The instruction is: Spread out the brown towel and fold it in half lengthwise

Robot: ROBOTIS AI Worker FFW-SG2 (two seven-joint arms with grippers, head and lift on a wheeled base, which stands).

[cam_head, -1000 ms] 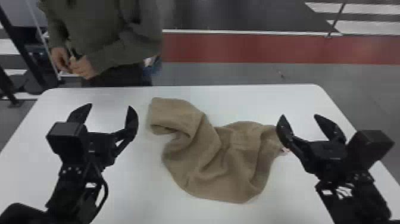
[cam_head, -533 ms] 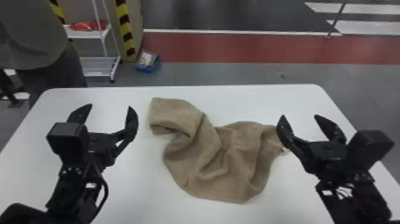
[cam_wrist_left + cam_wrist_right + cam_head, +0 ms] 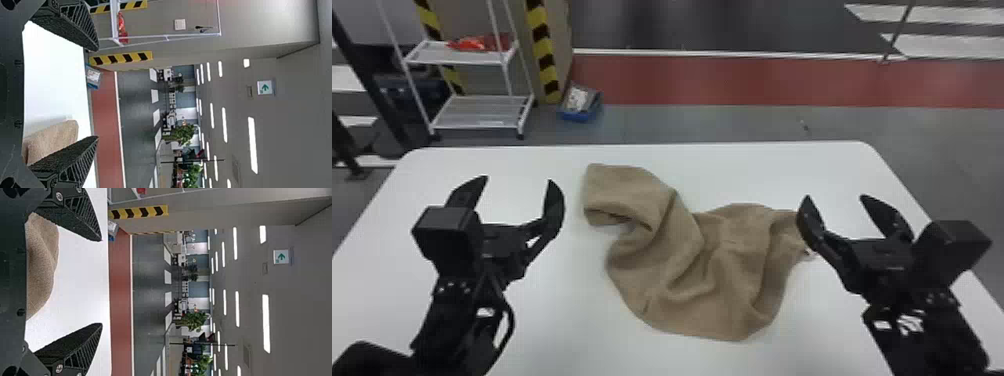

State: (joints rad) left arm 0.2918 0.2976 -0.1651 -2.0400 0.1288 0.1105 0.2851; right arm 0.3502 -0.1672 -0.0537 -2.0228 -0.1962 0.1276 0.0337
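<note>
The rumpled brown towel (image 3: 682, 260) must first be spread, its edges pinched by left claw (image 3: 517, 180) and right claw (image 3: 835, 197), both wide apart.

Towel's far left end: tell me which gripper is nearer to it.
Left. The left gripper is just to the left of that end of the towel; the right gripper is farther off, by the towel's right end.
</note>
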